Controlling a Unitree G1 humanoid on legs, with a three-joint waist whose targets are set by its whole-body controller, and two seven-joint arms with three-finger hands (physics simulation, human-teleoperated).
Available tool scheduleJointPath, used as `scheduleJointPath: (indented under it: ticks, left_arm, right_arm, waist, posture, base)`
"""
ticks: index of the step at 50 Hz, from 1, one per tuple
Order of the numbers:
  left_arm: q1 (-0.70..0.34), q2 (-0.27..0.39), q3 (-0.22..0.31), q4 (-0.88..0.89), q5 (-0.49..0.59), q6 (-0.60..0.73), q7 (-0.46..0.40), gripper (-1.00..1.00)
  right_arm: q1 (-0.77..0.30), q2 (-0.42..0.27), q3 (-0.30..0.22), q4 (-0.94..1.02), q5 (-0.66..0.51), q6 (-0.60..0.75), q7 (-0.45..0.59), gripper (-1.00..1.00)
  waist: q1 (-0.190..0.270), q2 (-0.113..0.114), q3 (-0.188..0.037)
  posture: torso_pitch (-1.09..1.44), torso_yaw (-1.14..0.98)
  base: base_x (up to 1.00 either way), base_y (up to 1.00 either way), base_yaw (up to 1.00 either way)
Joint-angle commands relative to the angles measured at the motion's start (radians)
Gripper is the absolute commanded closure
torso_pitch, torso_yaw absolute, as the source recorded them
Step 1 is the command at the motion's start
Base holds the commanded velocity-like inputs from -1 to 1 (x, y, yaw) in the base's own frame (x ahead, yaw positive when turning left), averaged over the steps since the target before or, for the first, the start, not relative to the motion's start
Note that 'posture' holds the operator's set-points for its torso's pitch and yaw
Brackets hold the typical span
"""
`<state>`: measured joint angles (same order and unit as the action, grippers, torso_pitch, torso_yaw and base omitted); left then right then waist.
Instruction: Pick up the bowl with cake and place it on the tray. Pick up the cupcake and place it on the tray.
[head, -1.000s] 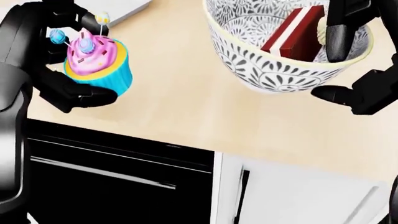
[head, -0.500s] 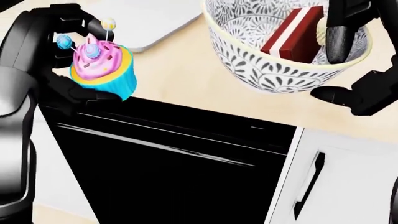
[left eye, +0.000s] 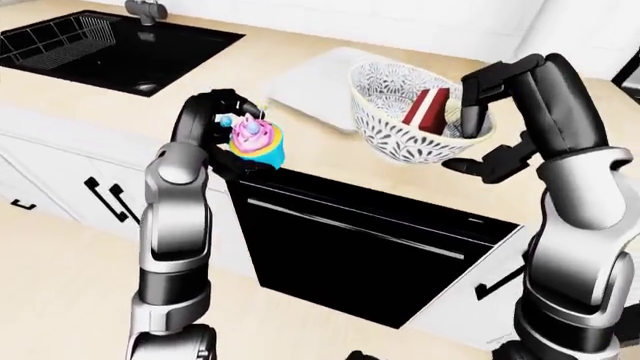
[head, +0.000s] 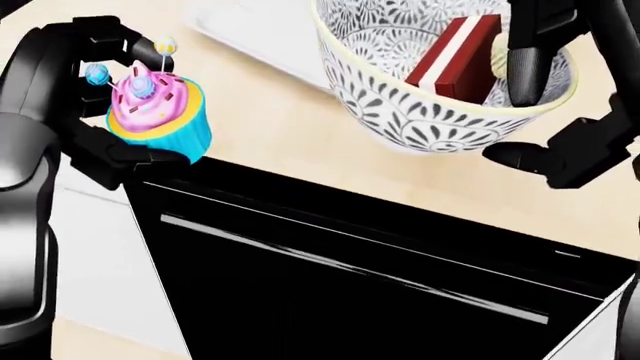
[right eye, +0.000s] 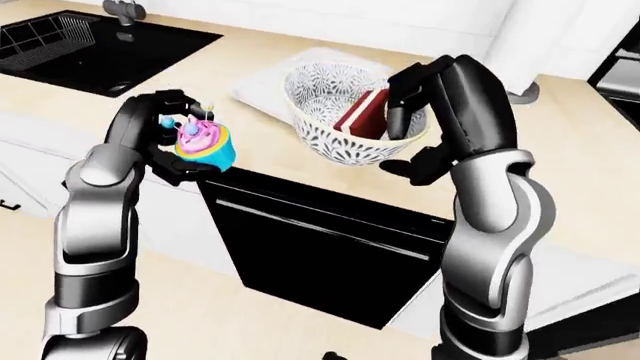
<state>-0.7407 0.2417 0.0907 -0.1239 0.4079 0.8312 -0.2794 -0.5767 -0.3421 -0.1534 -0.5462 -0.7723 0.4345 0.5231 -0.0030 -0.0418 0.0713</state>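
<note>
Robot hand pair, each loaded, above the table edge near the tray.
Left robot hand (left eye: 215, 135) curls closed around the one cupcake (left eye: 259, 142); right robot hand (left eye: 490, 127) clamps the rim of the one bowl with cake (left eye: 405, 120), both held aloft. One white tray (left eye: 310, 82) lies just beyond on the table (left eye: 90, 105). Best to keep both level and lower the bowl gently first.

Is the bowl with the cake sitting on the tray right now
No, the bowl with the cake slice is held up by the right hand, with the white tray lying on the counter behind it.
</note>
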Motion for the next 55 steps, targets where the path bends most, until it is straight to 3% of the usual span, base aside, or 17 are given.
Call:
scheduleJointPath:
  ticks: [1,2,4,7,11,15,17,18,22,25,27,29,30,31,34,39,55]
  left_arm:
    - [-0.051,0.004,-0.003,-0.061,-0.003,-0.044,0.005,1.00]
    - [-0.050,0.004,-0.004,-0.062,-0.002,-0.044,0.004,1.00]
    - [-0.049,0.003,-0.004,-0.063,-0.001,-0.045,0.003,1.00]
    - [-0.055,0.007,-0.003,-0.075,0.002,-0.032,-0.004,1.00]
    - [-0.060,0.010,0.001,-0.090,0.004,-0.020,-0.010,1.00]
    - [-0.065,0.016,0.004,-0.100,0.002,-0.011,-0.013,1.00]
    - [-0.067,0.018,0.005,-0.106,0.002,-0.005,-0.016,1.00]
    - [-0.067,0.020,0.006,-0.105,0.001,-0.007,-0.015,1.00]
    - [-0.073,0.026,0.009,-0.106,-0.001,-0.003,-0.017,1.00]
    - [-0.076,0.028,0.010,-0.108,-0.002,0.000,-0.018,1.00]
    - [-0.075,0.028,0.009,-0.105,-0.004,-0.003,-0.016,1.00]
    - [-0.073,0.026,0.008,-0.105,-0.004,-0.005,-0.015,1.00]
    - [-0.071,0.025,0.008,-0.102,-0.004,-0.008,-0.014,1.00]
    - [-0.070,0.024,0.007,-0.100,-0.004,-0.011,-0.012,1.00]
    - [-0.071,0.021,0.005,-0.095,-0.004,-0.013,-0.010,1.00]
    - [-0.064,0.019,0.005,-0.098,-0.004,-0.016,-0.010,1.00]
    - [-0.071,0.023,0.003,-0.096,-0.003,-0.014,-0.015,1.00]
  right_arm:
    - [-0.034,-0.015,-0.038,-0.033,-0.011,0.001,-0.043,1.00]
    - [-0.037,-0.015,-0.038,-0.036,-0.010,0.008,-0.038,1.00]
    - [-0.036,-0.015,-0.037,-0.037,-0.008,0.009,-0.036,1.00]
    - [-0.040,-0.018,-0.038,-0.044,-0.008,0.013,-0.029,1.00]
    - [-0.040,-0.020,-0.040,-0.052,-0.008,0.019,-0.023,1.00]
    - [-0.037,-0.026,-0.040,-0.045,-0.012,0.008,-0.032,1.00]
    - [-0.036,-0.024,-0.039,-0.048,-0.014,0.006,-0.031,1.00]
    - [-0.039,-0.024,-0.039,-0.050,-0.014,0.007,-0.028,1.00]
    - [-0.047,-0.028,-0.043,-0.057,-0.015,0.006,-0.027,1.00]
    - [-0.048,-0.031,-0.044,-0.065,-0.016,0.008,-0.021,1.00]
    - [-0.049,-0.031,-0.043,-0.073,-0.019,0.014,-0.013,1.00]
    - [-0.046,-0.030,-0.043,-0.073,-0.020,0.013,-0.014,1.00]
    - [-0.049,-0.031,-0.045,-0.074,-0.021,0.017,-0.012,1.00]
    - [-0.049,-0.030,-0.047,-0.068,-0.019,0.014,-0.020,1.00]
    - [-0.044,-0.030,-0.047,-0.067,-0.016,0.016,-0.023,1.00]
    - [-0.033,-0.031,-0.045,-0.066,-0.016,0.004,-0.023,1.00]
    - [-0.066,-0.040,-0.039,-0.058,-0.030,0.006,0.024,1.00]
  waist:
    - [-0.007,0.002,-0.039]
    - [-0.006,-0.012,-0.045]
    - [-0.009,0.046,-0.068]
    - [-0.007,0.003,-0.047]
    - [-0.014,0.015,-0.058]
    - [0.013,0.073,-0.041]
    - [0.017,0.122,-0.060]
    - [0.020,0.070,-0.038]
    - [0.008,0.050,-0.057]
    - [0.011,0.004,-0.068]
    - [0.013,0.009,-0.090]
    - [0.019,-0.013,-0.073]
    - [0.016,-0.014,-0.090]
    - [0.010,0.011,-0.059]
    - [-0.009,0.065,-0.056]
    - [0.002,0.026,-0.057]
    - [0.005,0.029,-0.056]
  posture:
    - [0.00,0.00]
    - [0.00,0.00]
    - [0.00,0.00]
    - [0.00,0.00]
    - [0.00,0.00]
    - [0.00,0.00]
    - [0.00,0.00]
    - [0.00,0.00]
    - [0.00,0.00]
    - [0.00,0.00]
    - [0.00,0.00]
    - [0.00,0.00]
    - [0.00,0.00]
    - [0.00,0.00]
    - [0.00,0.00]
    - [0.00,0.00]
    - [0.00,0.00]
  base:
    - [0.00,0.00,0.00]
    - [0.00,0.00,0.00]
    - [0.00,0.00,-0.37]
    - [0.00,0.00,-0.74]
    - [0.00,0.00,-0.74]
    - [0.00,0.00,-0.54]
    - [0.00,0.00,0.00]
    - [0.00,0.00,0.00]
    - [0.00,0.00,0.00]
    - [-0.07,0.03,0.00]
    - [-0.54,0.24,0.00]
    - [-0.53,0.25,0.00]
    - [-0.05,0.12,0.00]
    - [0.00,0.00,0.00]
    - [0.00,0.00,0.00]
    - [0.00,0.00,0.00]
    - [0.00,0.00,0.00]
